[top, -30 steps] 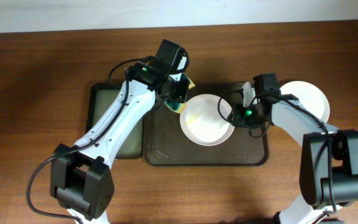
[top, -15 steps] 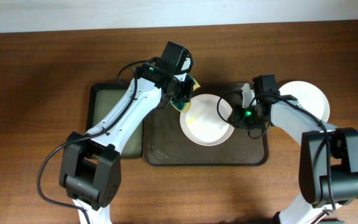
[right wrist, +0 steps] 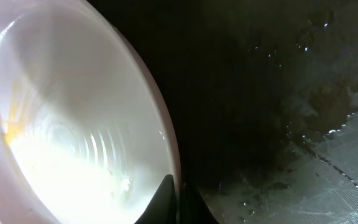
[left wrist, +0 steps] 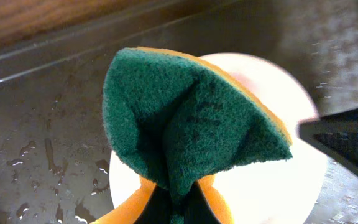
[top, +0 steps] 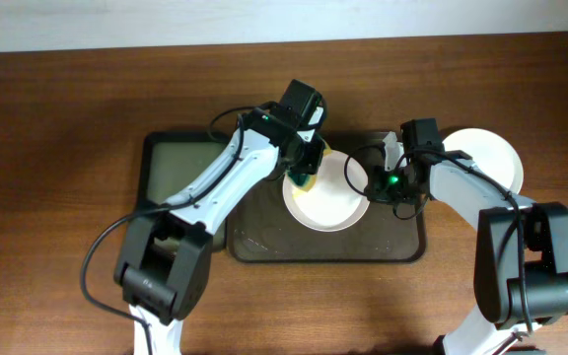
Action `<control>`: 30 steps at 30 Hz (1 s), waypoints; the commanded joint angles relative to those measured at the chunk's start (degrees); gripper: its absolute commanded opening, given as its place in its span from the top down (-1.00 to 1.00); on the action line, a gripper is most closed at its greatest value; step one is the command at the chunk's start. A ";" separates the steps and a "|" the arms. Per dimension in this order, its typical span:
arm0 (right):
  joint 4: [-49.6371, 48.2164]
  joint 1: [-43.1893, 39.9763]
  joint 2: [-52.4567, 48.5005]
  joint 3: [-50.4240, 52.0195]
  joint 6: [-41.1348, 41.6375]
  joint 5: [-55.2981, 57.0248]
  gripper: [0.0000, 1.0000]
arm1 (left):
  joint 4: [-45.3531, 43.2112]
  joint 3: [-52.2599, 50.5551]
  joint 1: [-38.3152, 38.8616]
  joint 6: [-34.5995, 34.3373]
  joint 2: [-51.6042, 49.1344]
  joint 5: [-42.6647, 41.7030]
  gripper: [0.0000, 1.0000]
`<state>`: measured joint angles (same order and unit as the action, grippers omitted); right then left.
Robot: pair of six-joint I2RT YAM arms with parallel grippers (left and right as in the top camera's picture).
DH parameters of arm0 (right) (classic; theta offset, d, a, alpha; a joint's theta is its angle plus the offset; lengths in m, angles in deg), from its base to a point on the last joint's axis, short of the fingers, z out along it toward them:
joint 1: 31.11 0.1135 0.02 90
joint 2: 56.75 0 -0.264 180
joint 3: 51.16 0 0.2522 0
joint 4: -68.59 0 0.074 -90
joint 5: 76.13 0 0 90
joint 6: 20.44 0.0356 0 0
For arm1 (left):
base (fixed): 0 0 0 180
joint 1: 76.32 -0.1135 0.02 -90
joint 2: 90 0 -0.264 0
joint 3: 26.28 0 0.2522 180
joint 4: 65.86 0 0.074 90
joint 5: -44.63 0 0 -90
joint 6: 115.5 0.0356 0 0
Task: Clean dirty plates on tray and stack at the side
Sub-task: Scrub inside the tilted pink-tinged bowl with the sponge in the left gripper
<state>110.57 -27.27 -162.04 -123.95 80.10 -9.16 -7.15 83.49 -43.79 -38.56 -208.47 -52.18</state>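
A white plate [top: 328, 197] lies tilted on the dark-brown tray [top: 264, 242], with yellow smears inside it [right wrist: 73, 124]. My right gripper [top: 366, 183] is shut on the plate's right rim, one finger inside and one outside, and its fingertips [right wrist: 178, 196] pinch the edge. My left gripper [top: 305, 170] is shut on a folded green and yellow sponge [left wrist: 191, 118]. That sponge [top: 307, 178] hangs over the plate's upper left part [left wrist: 272, 186]. A second white plate [top: 489, 158] rests on the wood tabletop to the right of the tray.
A narrower dark-green tray [top: 178, 168] sits against the brown tray's left side. The brown tray's floor [right wrist: 316, 124] is wet with droplets. Bare wood tabletop [top: 57, 197] surrounds both trays.
My left arm has carried the sponge rightward, from the tray's upper left onto the plate's left part. My right gripper has closed on the plate's rim.
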 commanded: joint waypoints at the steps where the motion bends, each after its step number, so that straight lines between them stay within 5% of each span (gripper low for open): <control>1: -0.04 0.26 -0.79 0.35 -0.39 -0.59 0.92 | -0.24 1.20 -0.55 -0.11 -1.66 1.07 1.00; 15: -0.04 0.28 -0.79 0.35 -0.42 -0.59 0.92 | 0.24 1.16 -0.17 -0.09 -9.49 6.73 1.00; 30: -0.26 0.26 -0.79 0.35 -0.42 -0.76 0.92 | 3.13 1.22 3.61 -0.09 -15.87 -2.25 1.00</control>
<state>110.55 -27.27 -162.13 -123.95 80.06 -9.16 -5.84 86.85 -42.46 -38.54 -218.94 -47.48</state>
